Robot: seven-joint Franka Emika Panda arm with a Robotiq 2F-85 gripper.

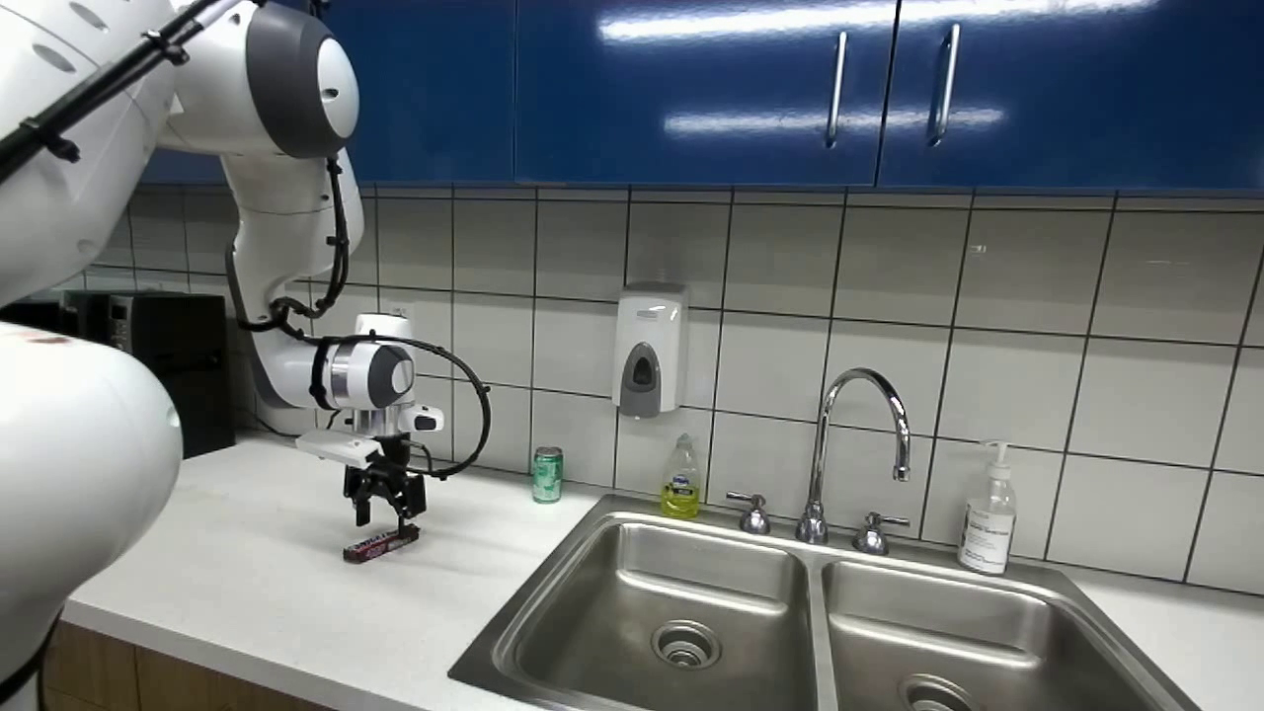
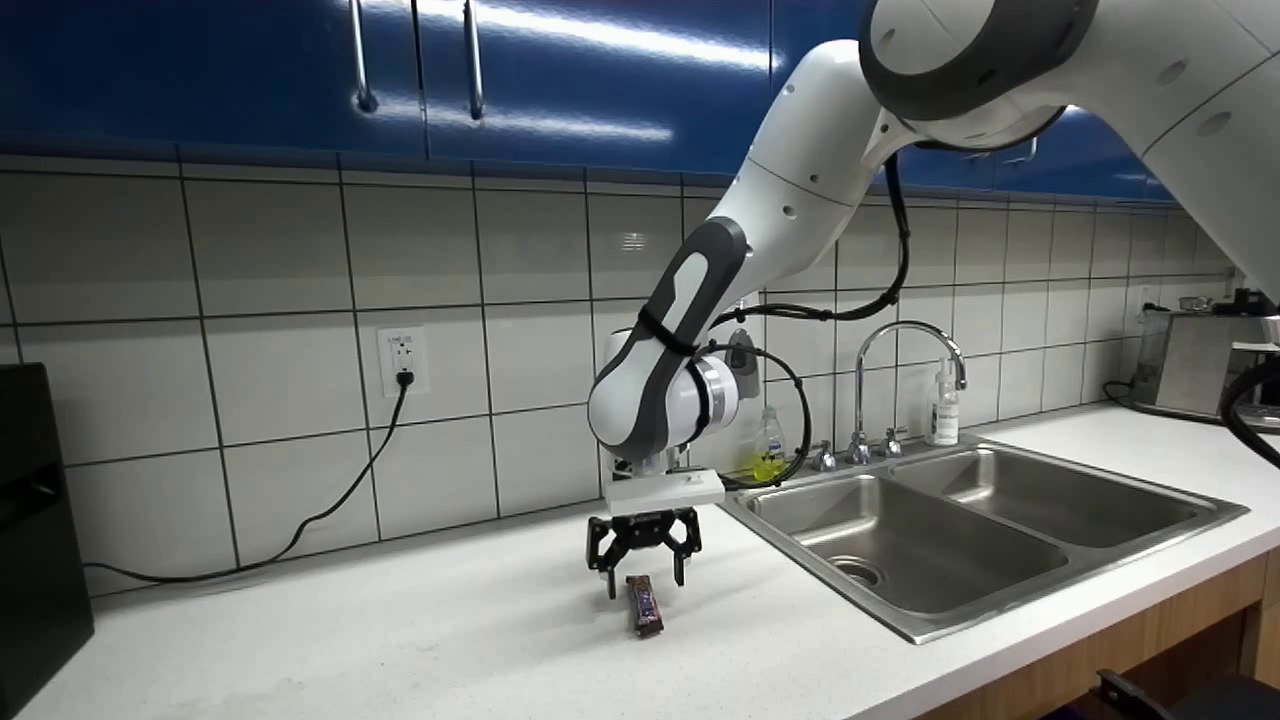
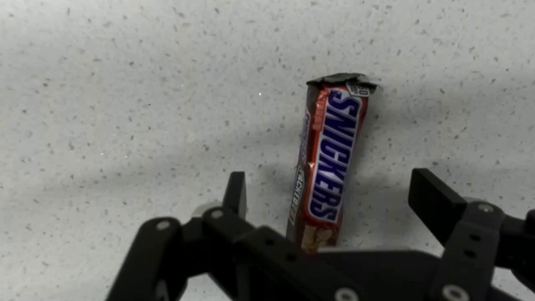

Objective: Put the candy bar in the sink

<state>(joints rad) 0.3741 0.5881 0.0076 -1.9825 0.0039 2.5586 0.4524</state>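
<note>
The candy bar [image 1: 371, 547] is a small dark maroon Snickers bar lying flat on the white counter. It also shows in an exterior view [image 2: 646, 612] and in the wrist view [image 3: 332, 154], where its near end is hidden behind the gripper body. My gripper [image 1: 383, 521] is open, pointing down just above the counter. In the wrist view the gripper [image 3: 327, 188] has one finger on each side of the bar, with a gap on both sides; neither finger touches it. The stainless double-basin sink [image 1: 538, 592] lies beside the counter area with the bar, and shows in both exterior views [image 2: 830, 566].
A green can [image 1: 547, 474] stands by the tiled wall. A yellow soap bottle [image 1: 680, 481], chrome faucet [image 1: 822, 464] and pump bottle [image 1: 988, 518] stand along the sink's back edge. A black appliance [image 2: 40, 530] and its cord [image 2: 320, 515] are at the counter's far end from the sink.
</note>
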